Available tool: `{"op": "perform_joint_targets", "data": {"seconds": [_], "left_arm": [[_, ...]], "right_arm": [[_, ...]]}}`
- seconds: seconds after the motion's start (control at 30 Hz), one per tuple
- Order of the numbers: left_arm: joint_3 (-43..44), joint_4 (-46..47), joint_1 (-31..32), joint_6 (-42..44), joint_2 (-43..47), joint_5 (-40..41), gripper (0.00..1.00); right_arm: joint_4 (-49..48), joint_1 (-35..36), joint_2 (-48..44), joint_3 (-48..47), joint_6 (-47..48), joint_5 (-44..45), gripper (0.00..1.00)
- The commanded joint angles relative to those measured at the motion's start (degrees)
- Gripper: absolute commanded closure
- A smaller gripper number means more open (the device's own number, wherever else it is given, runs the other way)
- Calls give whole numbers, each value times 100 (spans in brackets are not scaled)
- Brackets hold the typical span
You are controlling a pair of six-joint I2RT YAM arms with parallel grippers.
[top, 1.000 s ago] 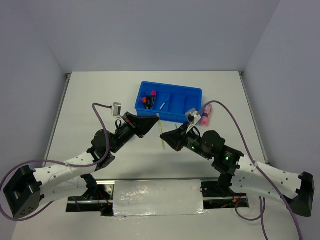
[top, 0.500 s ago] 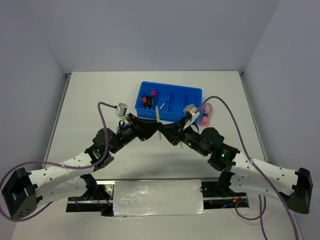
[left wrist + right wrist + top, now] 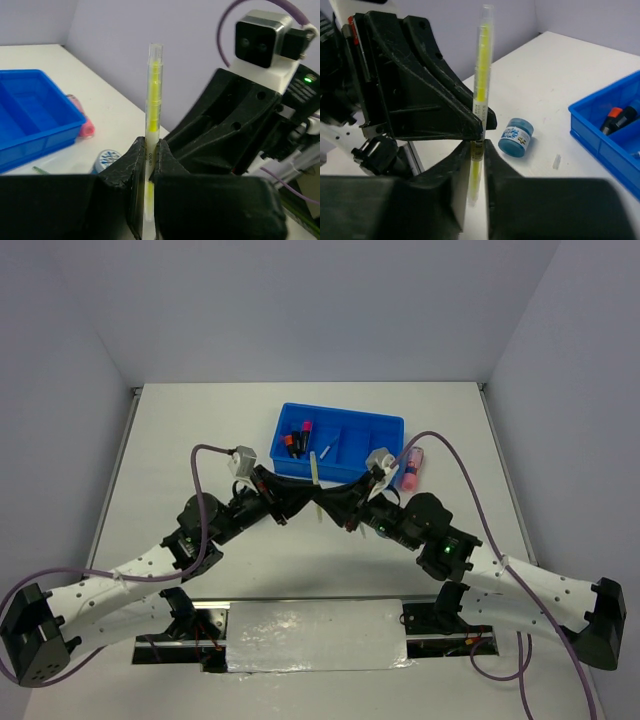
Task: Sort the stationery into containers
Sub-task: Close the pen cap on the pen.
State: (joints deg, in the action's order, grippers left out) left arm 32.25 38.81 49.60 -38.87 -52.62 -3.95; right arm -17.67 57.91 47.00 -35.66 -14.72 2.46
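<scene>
Tightly clamping the thin clear yellow-cored plastic pen (image 3: 152,95) with black left gripper (image 3: 151,157) while black right gripper (image 3: 478,148) opens around it

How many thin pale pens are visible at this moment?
2. The upright pen is clamped by the left gripper while the right gripper opens around it; the other pen lies in the blue tray's second compartment from the left. Others may be hidden under the arms.
</scene>
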Motion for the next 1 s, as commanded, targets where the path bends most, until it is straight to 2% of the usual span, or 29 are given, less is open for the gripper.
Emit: {"op": "perform_joint_targets", "data": {"seconds": [0.0,0.07,0.13,0.2,0.33,0.37,0.43,0.47,0.5,0.57,0.67,0.7,0.97], "left_arm": [[317,321,67,371,173,-931,100],[361,312,67,486,243,-1064,100],[378,408,67,503,261,-1344,100],[361,496,67,468,252,-1459,100],[300,593,67,433,235,-1504,100],[308,515,67,442,252,-1443,100],[352,356,67,520,287,-1294,86],[387,112,67,547,296,-1041,76],[440,31,67,617,340,-969,62],[527,-92,67,670,366,-828,45],[878,-461,67,881,332,-687,42],[1062,-636,67,916,314,-582,38],[1582,-831,67,1233,200,-476,37]], "right_arm": [[-378,80,19,-55,189,-1045,71],[-369,80,37,-29,206,-1230,53],[-298,80,63,-64,206,-1300,57],[-351,80,63,-64,198,-1362,57],[-395,71,37,-108,171,-1459,100],[-386,80,28,-125,163,-1485,100],[-395,80,-7,-117,171,-1520,100],[-395,80,-33,-117,163,-1520,100],[-360,80,-42,-108,154,-1520,100],[-334,80,-16,-99,154,-1494,100],[-298,89,72,-90,119,-1494,100],[-307,80,98,-90,92,-1511,100],[-18,80,292,-265,75,-1441,100]]}}
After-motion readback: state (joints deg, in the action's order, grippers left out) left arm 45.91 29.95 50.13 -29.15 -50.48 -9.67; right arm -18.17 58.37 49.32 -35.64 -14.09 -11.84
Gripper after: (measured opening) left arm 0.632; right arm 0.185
